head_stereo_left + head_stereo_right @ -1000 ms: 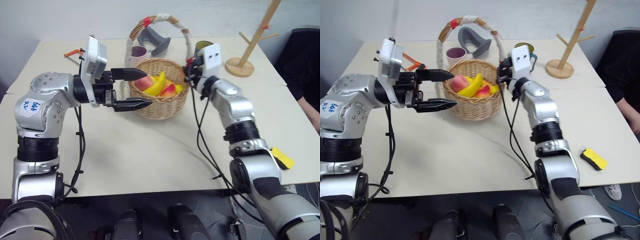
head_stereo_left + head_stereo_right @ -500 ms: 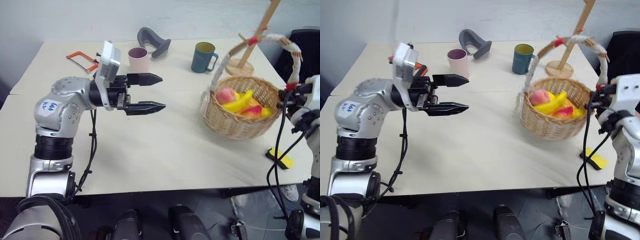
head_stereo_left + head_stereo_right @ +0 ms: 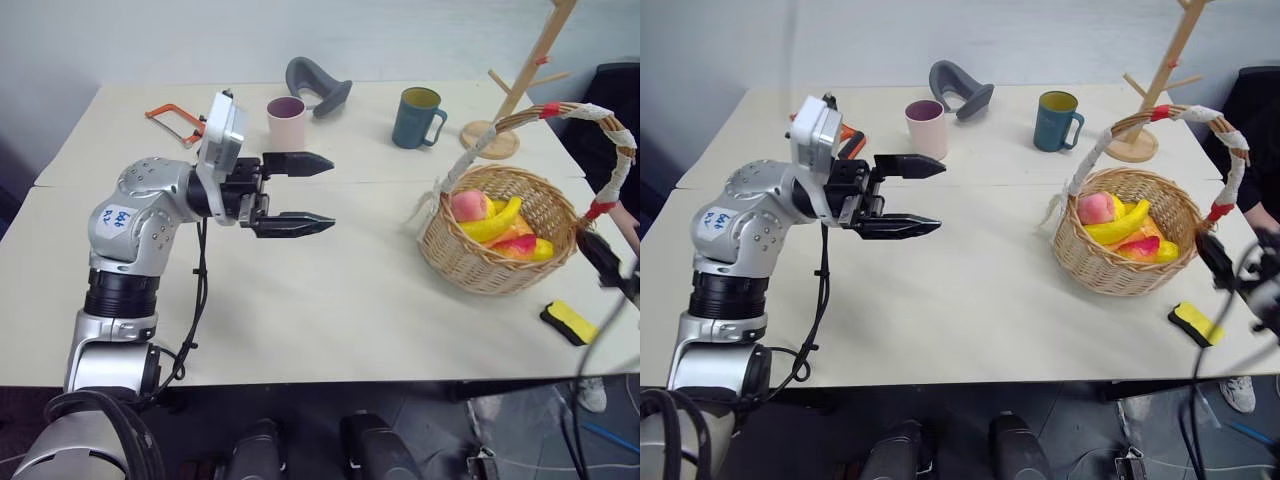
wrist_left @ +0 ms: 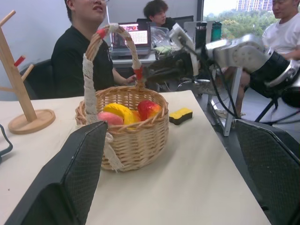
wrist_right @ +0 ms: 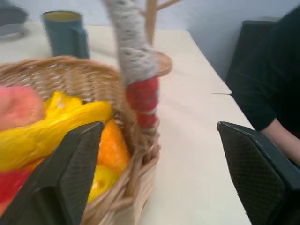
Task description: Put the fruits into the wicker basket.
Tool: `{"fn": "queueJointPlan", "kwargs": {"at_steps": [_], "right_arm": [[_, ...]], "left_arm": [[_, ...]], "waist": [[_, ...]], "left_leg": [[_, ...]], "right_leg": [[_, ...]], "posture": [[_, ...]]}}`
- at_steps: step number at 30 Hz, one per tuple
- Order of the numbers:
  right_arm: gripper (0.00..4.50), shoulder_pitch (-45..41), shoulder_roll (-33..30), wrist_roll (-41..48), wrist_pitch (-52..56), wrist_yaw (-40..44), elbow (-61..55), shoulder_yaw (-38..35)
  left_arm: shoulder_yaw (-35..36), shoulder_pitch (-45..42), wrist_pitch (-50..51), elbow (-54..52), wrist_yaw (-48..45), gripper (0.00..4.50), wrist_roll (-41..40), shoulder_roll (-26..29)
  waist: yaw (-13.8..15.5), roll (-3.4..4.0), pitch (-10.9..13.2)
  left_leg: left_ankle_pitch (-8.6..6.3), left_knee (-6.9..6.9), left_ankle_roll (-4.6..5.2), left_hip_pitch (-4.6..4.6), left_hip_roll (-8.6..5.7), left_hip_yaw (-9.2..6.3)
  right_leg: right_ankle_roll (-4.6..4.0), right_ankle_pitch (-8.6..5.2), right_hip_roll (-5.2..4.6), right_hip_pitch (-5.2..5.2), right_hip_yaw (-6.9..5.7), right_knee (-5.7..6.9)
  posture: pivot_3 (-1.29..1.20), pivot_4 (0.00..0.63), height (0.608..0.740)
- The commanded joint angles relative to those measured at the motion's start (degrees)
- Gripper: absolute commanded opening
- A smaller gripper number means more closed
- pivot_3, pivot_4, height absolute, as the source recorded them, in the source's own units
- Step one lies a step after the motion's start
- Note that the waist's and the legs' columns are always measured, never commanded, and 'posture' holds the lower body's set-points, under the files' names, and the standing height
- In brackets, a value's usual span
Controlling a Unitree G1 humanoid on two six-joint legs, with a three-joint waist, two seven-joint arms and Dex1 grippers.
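The wicker basket (image 3: 487, 268) stands on the right part of the table, its tall wrapped handle (image 3: 590, 112) arching over it. Inside lie the fruits: a yellow banana (image 3: 490, 225), a pink fruit (image 3: 468, 205) and a red-orange one (image 3: 518, 247). My right gripper (image 5: 157, 129) is open just to the right of the basket, and the red-taped foot of the handle (image 5: 143, 101) stands between its spread fingers, free of both. My left gripper (image 3: 330, 190) hovers open and empty over the table's middle, pointing level toward the basket from well to its left.
A pink cup (image 3: 286, 120), a teal mug (image 3: 415, 117), a grey curved object (image 3: 318, 85), an orange hacksaw (image 3: 175, 120) and a wooden mug tree (image 3: 520, 80) stand along the far side. A yellow-and-black sponge (image 3: 570, 322) lies near the right front edge. People sit beyond the table's right end (image 4: 84, 51).
The right gripper carried the basket by its handle from the table's middle to the right side, then opened and let go. The left gripper barely moved.
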Motion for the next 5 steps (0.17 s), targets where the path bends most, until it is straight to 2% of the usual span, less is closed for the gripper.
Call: {"fn": "queueJointPlan", "kwargs": {"at_steps": [1, 3, 5], "right_arm": [[4.38, 17.02, -9.1, 9.8, 8.97, 21.03, -3.65, -24.76], [4.38, 24.34, -11.01, 13.24, 10.74, 28.64, -1.88, -31.63], [4.38, 27.4, -12.35, 16.42, 12.77, 31.07, -1.0, -35.38]], "left_arm": [[1.05, -0.28, -0.49, -0.12, -2.17, 4.5, -0.33, 1.52], [1.0, -0.38, -0.5, 0.34, -2.5, 4.5, -0.12, 1.76], [2.01, -0.62, 0.88, 1.56, -3.78, 4.5, -1.44, 2.72]], "waist": [[0.55, 0.04, 0.0], [0.5, -0.18, 0.11], [0.14, -0.39, 0.14]], "left_leg": [[-0.01, 0.01, 0.01, -0.05, -0.03, 0.0], [-0.06, -0.19, 0.07, 0.32, -0.13, -0.08], [-0.34, -0.54, 0.39, 1.12, -0.06, -0.14]], "right_leg": [[0.0, 0.0, -0.03, 0.0, 0.01, -0.03], [0.06, -0.01, 0.1, 0.56, 0.07, -0.47], [0.0, 0.1, 0.23, 1.54, 0.0, -1.27]], "posture": [[0.0, 0.15, 0.74], [0.0, 0.15, 0.74], [0.0, 0.15, 0.74]]}}
